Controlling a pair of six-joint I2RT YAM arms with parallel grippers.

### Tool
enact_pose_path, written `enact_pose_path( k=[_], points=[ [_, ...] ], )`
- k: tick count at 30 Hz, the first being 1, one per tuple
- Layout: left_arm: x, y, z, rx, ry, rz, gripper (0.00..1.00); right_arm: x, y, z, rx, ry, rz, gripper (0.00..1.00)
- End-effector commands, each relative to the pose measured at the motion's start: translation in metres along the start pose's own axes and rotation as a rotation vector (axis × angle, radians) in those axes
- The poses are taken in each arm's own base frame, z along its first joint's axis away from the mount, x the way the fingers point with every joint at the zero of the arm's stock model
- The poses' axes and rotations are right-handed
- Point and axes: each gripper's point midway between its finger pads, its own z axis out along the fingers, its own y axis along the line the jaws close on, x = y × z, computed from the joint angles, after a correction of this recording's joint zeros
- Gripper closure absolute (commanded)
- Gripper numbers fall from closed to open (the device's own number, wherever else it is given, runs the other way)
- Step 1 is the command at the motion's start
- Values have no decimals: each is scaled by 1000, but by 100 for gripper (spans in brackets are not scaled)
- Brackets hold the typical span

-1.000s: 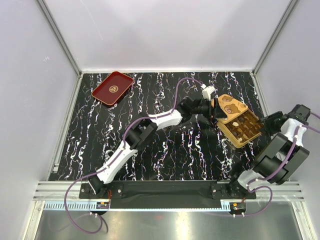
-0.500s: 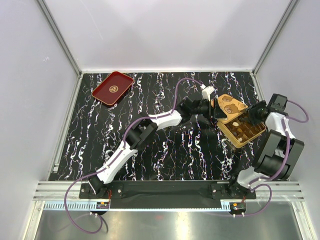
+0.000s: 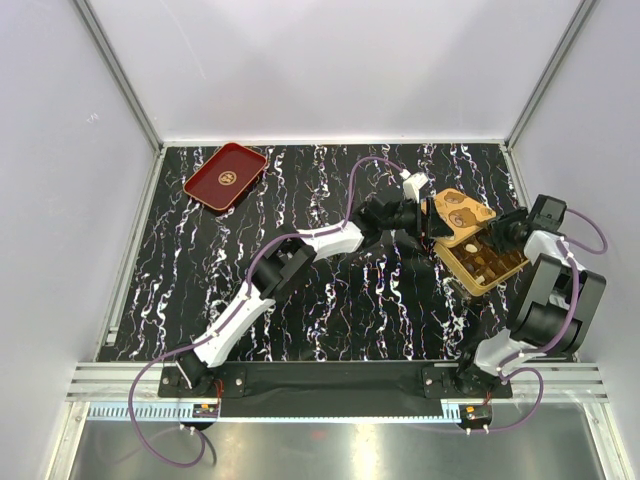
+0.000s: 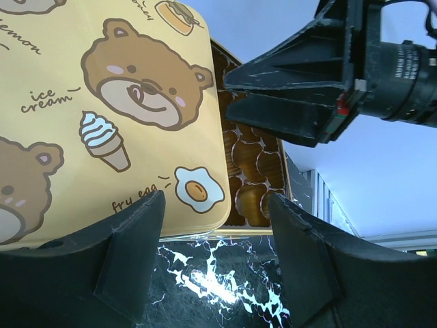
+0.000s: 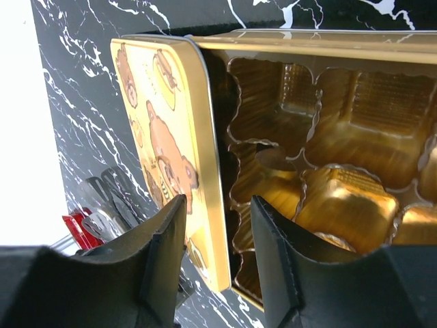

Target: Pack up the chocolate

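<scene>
With my left gripper and right gripper both open and empty, and the chocolate sitting in the gold box at 3 o'clock on the table, I should push the bear lid from the box's 10 o'clock side slowly and flat over it.

The table is black marble streaked with white veins, and the tray is dark red with a small round gold emblem at its middle. The lid is pale yellow, printed with brown cartoon bears with pink cheeks, a white-and-tan ice cream cone, a white-and-orange fried egg and dark brown handwriting. The box has a shiny gold liner, and the chocolate is glossy brown. The left gripper and right gripper are matt black, and the arms are white and black with purple cables.
</scene>
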Motion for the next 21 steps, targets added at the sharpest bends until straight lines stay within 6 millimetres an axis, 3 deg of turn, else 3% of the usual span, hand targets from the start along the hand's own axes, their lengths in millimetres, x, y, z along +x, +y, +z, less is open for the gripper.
enact_pose_path(
  k=[1,21],
  points=[
    [-11,-19,-1,31,-31,31,32,-3,10,7,-53,-22,8,51],
    [-7,-20,2,29,-26,30,33,-1,14,23,-105,-25,-18,58]
  ],
)
